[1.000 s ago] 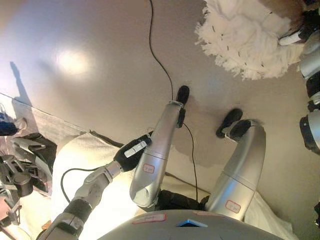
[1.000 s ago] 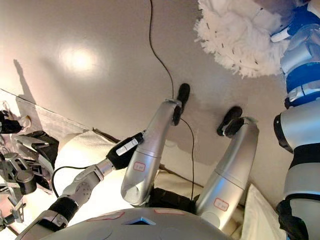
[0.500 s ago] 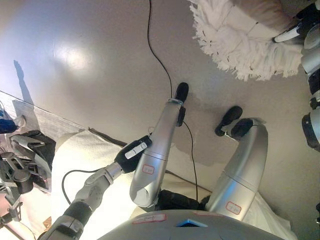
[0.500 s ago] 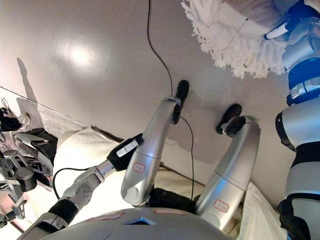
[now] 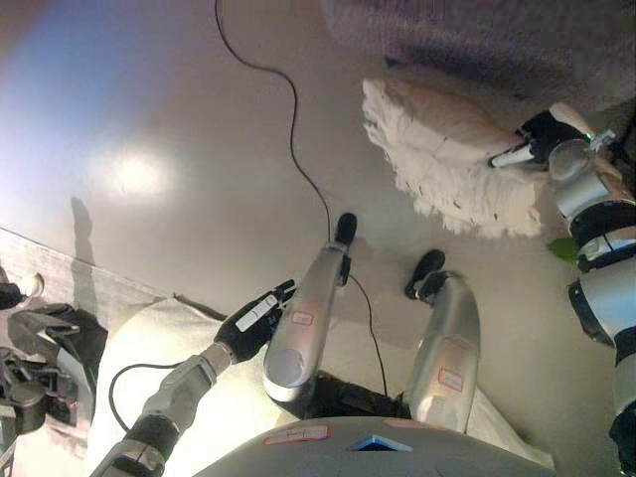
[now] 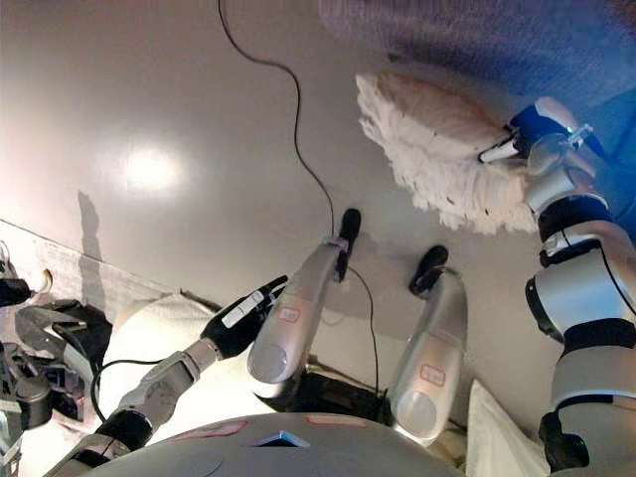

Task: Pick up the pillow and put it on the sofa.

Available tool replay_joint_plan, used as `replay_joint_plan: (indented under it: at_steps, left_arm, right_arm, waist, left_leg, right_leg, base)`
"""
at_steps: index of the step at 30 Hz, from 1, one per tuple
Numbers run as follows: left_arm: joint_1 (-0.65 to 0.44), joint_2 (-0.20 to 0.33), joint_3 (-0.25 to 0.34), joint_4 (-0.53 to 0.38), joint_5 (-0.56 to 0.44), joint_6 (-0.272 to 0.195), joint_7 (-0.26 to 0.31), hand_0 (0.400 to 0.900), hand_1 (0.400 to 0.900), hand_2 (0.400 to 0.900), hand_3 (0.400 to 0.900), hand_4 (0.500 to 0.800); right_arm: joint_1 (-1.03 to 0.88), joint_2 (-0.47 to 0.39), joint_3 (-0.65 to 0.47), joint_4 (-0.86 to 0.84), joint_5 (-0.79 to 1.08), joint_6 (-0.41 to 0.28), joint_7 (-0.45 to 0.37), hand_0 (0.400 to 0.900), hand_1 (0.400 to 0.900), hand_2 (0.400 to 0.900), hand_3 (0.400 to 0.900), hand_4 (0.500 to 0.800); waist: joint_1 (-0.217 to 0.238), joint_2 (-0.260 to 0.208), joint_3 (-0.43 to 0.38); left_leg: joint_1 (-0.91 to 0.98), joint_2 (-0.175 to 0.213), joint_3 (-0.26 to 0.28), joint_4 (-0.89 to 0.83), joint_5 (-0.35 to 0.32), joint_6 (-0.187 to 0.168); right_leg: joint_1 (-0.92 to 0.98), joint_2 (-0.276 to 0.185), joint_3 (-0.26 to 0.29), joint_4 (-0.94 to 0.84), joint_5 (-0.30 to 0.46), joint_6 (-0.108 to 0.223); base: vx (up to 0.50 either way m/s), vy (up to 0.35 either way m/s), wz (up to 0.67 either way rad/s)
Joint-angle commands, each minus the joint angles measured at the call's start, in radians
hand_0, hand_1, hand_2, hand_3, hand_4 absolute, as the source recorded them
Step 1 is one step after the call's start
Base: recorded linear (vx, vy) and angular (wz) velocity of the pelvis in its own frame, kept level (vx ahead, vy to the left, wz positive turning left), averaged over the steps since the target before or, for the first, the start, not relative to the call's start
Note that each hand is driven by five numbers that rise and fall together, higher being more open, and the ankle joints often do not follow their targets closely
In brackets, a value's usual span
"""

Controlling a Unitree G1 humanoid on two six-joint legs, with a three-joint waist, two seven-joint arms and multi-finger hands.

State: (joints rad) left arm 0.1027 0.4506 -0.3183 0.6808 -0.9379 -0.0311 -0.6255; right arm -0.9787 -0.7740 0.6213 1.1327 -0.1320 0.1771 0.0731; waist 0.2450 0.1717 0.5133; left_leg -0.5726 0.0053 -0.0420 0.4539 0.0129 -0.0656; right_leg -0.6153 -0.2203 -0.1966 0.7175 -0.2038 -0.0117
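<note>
The pillow [image 5: 447,154] is white and fluffy with a fringed edge. It hangs above the floor at the upper right, just in front of the grey sofa [image 5: 497,40] that runs along the top. My right hand [image 5: 542,139] reaches up from the right edge and its fingers are curled on the pillow's right end. My left hand [image 5: 253,318] hangs idle at the lower left with straight fingers and holds nothing.
A white cushion or cloth [image 5: 139,348] lies on the floor at the lower left. Dark equipment [image 5: 40,358] stands at the left edge next to a pale strip of mat [image 5: 70,283]. Bare beige floor [image 5: 149,119] fills the upper left.
The whole picture has shifted down, so the camera moved and the sofa now shows along the top. My right hand has closed on the pillow, now close to the sofa's front.
</note>
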Motion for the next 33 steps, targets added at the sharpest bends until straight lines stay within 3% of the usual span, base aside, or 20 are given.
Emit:
replay_joint_plan:
  at_steps: [1,4,5,11,17,26,33]
  left_arm:
    - [0.04,0.016,0.071,0.055,0.07,0.013,-0.052,0.9,0.9,0.9,0.9,0.8]
    - [0.028,0.005,0.098,0.13,0.111,0.033,-0.045,0.9,0.9,0.9,0.9,0.8]
    - [0.023,0.0,0.104,0.146,0.121,0.039,-0.038,0.9,0.9,0.9,0.9,0.8]
    - [0.021,-0.048,0.14,0.265,0.212,0.067,0.012,0.9,0.9,0.9,0.9,0.8]
    - [0.049,-0.089,0.173,0.368,0.289,0.072,0.038,0.9,0.9,0.9,0.9,0.8]
    - [0.069,-0.099,0.219,0.473,0.382,0.085,0.059,0.9,0.9,0.9,0.9,0.8]
    - [0.07,-0.095,0.227,0.491,0.404,0.08,0.041,0.9,0.9,0.9,0.9,0.8]
  right_arm:
    - [-0.092,-0.171,-0.045,-0.126,-0.01,-0.13,-0.003,0.4,0.4,0.4,0.4,0.5]
    - [-0.058,-0.211,-0.055,-0.186,-0.015,-0.17,0.033,0.4,0.4,0.4,0.4,0.5]
    - [-0.048,-0.224,-0.061,-0.21,-0.017,-0.18,0.046,0.4,0.4,0.4,0.4,0.5]
    - [0.051,-0.274,-0.106,-0.374,-0.029,-0.215,0.142,0.4,0.4,0.4,0.4,0.5]
    - [0.09,-0.3,-0.132,-0.483,-0.053,-0.279,0.239,0.4,0.4,0.4,0.4,0.5]
    - [-0.148,-0.315,-0.006,-0.502,0.039,-0.308,0.332,0.4,0.4,0.4,0.4,0.5]
    - [-0.332,-0.259,0.108,-0.352,0.129,-0.268,0.348,0.4,0.4,0.4,0.4,0.5]
  waist:
    - [-0.03,-0.067,-0.06]
    - [-0.047,-0.098,-0.11]
    - [-0.053,-0.106,-0.125]
    - [-0.086,-0.168,-0.245]
    - [-0.098,-0.196,-0.352]
    - [-0.081,-0.22,-0.437]
    - [-0.045,-0.226,-0.464]
  left_leg:
    - [0.088,0.002,0.084,-0.029,-0.085,0.021]
    - [0.175,0.018,0.099,-0.099,-0.074,0.011]
    - [0.191,0.022,0.106,-0.128,-0.043,0.016]
    - [0.383,0.035,0.122,-0.299,-0.032,0.0]
    - [0.5,0.043,0.135,-0.406,-0.022,-0.006]
    - [0.599,0.043,0.136,-0.515,-0.006,-0.018]
    - [0.618,0.038,0.114,-0.527,-0.008,-0.022]
  right_leg:
    - [0.179,0.03,-0.111,-0.196,0.014,0.008]
    - [0.27,0.055,-0.116,-0.294,0.039,0.016]
    - [0.29,0.06,-0.129,-0.335,0.075,0.011]
    - [0.492,0.098,-0.122,-0.543,0.119,0.043]
    - [0.604,0.119,-0.121,-0.655,0.149,0.06]
    - [0.695,0.133,-0.138,-0.764,0.184,0.082]
    - [0.729,0.132,-0.158,-0.796,0.193,0.088]
  base:
    - [0.1,-0.018,-0.07]
    - [0.09,-0.031,-0.06]
    - [0.07,-0.04,-0.03]
    - [0.19,-0.045,-0.03]
    - [0.21,-0.012,0.01]
    - [0.1,-0.015,0.07]
    - [0.1,-0.011,0.17]
